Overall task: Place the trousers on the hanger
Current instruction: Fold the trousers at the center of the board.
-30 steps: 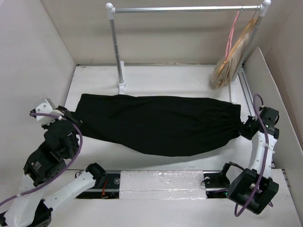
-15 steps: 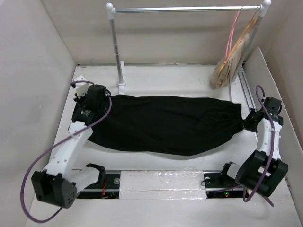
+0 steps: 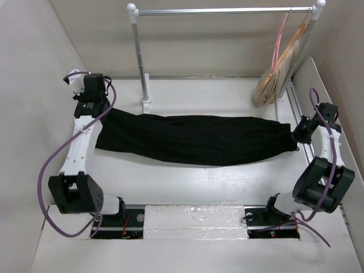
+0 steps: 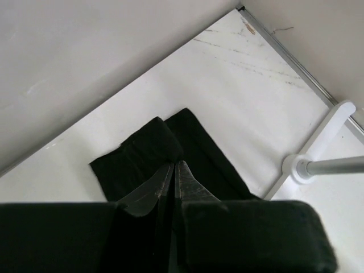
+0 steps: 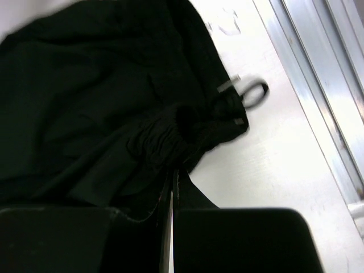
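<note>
Left pincer (image 4: 174, 169): clenched on the leg end of the black trousers (image 3: 193, 139). Right pincer (image 5: 172, 177): clenched on their waistband. Trousers stretched between my pincers, in front of the clothes rail (image 3: 222, 11). Pink hanger (image 3: 277, 40) hangs at the rail's right end.

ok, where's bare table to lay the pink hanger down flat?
Widest bare table: front strip between trousers and arm bases. Also the back band from rack post to tan hangers. Crowded: trouser ends, clamped by left gripper and right gripper; right rear corner by the hanger.
</note>
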Robot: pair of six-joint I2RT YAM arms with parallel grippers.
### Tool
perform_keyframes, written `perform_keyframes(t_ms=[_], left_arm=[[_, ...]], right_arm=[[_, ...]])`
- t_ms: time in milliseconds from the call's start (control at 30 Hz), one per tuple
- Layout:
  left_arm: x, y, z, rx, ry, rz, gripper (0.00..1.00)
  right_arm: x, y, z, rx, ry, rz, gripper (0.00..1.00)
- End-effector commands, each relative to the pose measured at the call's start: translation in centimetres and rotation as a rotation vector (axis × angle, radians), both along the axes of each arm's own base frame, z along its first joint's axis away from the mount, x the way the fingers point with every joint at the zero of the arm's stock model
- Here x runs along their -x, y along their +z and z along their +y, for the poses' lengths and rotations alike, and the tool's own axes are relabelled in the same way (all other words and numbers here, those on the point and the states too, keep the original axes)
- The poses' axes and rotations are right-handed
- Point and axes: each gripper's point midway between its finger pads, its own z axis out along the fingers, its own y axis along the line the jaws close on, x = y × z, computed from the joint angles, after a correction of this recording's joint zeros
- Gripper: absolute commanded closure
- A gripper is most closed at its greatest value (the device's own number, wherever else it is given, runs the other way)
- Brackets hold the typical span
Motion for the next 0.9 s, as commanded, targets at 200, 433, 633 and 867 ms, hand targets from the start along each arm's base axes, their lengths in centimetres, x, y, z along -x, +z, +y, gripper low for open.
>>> perform_keyframes(t_ms=[200,433,633,867], left_arm=[[-5.6,-2.9,1.1,-0.03,0.029,0.091,1.0],[-9.9,-5.2,4.7,0.051,0.061,0.122,1.0],[-13.6,-8.4,5.5,0.046,0.047,0.176,1.0],[-15.7,-11.2,4.7,0.06,-0.052,0.238,0.38]], right_arm=[[-10.4,5.2,-2.4,0.106,0.079,-0.136,1.0],[-15.7,3.9,-4.1,0.078,0.118,-0.134,1.0],[-18.4,0.1,-4.7,0.044,0.132,-0.077,1.0],[-19.1,1.1,-4.3,0.061,0.16,-0.112,0.37]])
